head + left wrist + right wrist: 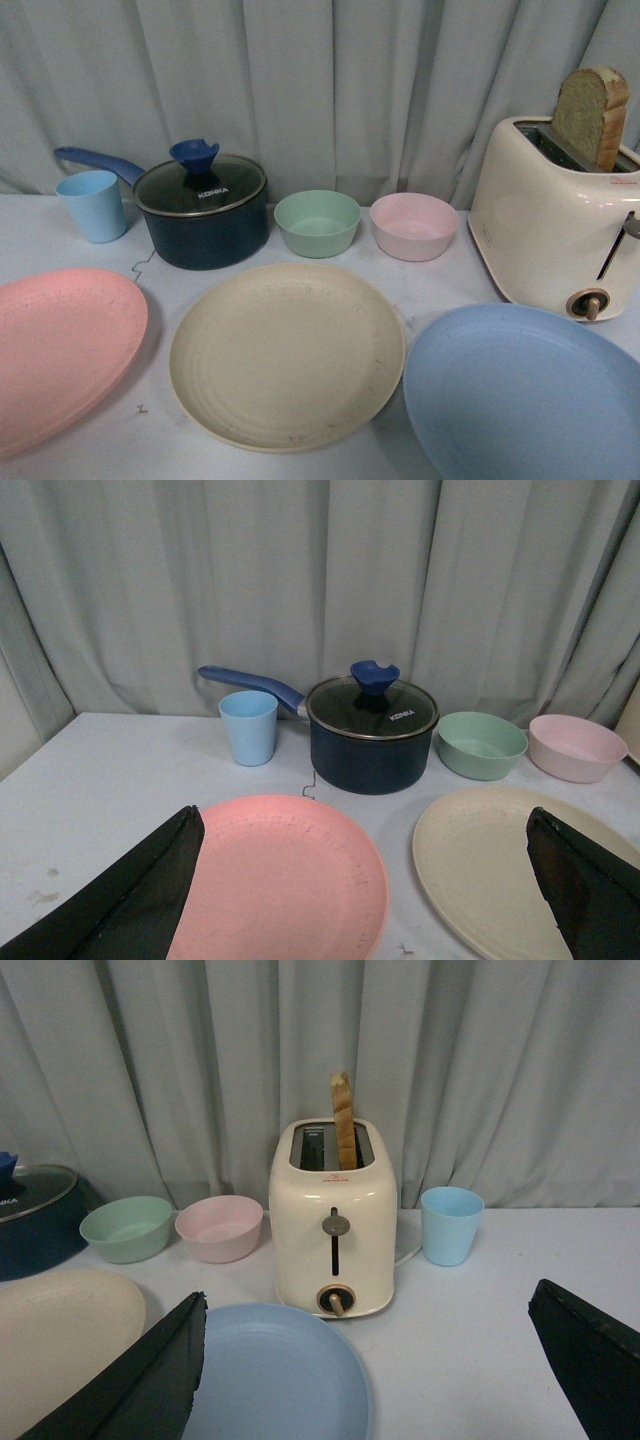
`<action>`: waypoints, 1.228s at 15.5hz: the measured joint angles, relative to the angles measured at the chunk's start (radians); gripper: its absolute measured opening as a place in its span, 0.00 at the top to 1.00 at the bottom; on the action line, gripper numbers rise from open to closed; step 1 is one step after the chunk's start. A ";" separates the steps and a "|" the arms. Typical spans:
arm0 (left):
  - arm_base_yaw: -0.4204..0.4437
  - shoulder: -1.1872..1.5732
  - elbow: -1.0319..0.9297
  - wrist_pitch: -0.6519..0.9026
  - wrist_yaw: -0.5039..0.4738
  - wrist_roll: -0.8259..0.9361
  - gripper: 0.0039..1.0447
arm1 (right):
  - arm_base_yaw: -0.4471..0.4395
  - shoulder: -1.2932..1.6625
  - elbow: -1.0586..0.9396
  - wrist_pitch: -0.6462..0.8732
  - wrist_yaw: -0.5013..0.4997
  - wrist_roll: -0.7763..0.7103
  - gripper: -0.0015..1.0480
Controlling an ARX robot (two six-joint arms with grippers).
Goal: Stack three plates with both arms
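So nothing's stacked yet: all three plates are lying flat in a row along the near edge of the surface [155, 425], each on its own. The pink plate [65, 350] is on the robot's left, the beige plate [287, 355] is dead centre, and the blue plate [530, 395] is on the right, just in front of the toaster [545, 225]. Pink and beige have a clear gap between them. Beige and blue sit just beside each other, and I can't tell if the rims actually touch. The left fingers [130, 890] are spread wide with nothing in them, and in that wrist view the pink plate sits between and just ahead of them, with the beige one off toward the robot's middle. Same deal on the other side: the right fingers [140, 1380] are wide open and empty, with the blue plate between and ahead of them. So the left arm is clearly nearer pink and the right arm nearer blue, and beige is in the middle where either could reach it. They're round, so there's no long axis to line up with, just a rim to catch. My guess is beige works as the base and each arm brings its own plate inward. The pot [205, 215] and the bowls are further back, out of the way.
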 joint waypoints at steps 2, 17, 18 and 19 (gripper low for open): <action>0.000 0.000 0.000 0.000 0.000 0.000 0.06 | 0.000 0.000 0.000 0.000 0.000 0.000 0.06; 0.000 0.000 0.000 0.000 0.000 0.000 0.06 | 0.000 0.000 0.000 0.000 0.000 0.000 0.06; 0.000 0.000 0.000 0.000 0.000 0.000 0.06 | 0.000 0.000 0.000 0.000 0.000 0.000 0.06; 0.000 0.000 0.000 0.000 0.000 0.000 0.06 | 0.000 0.000 0.000 0.000 0.000 0.000 0.06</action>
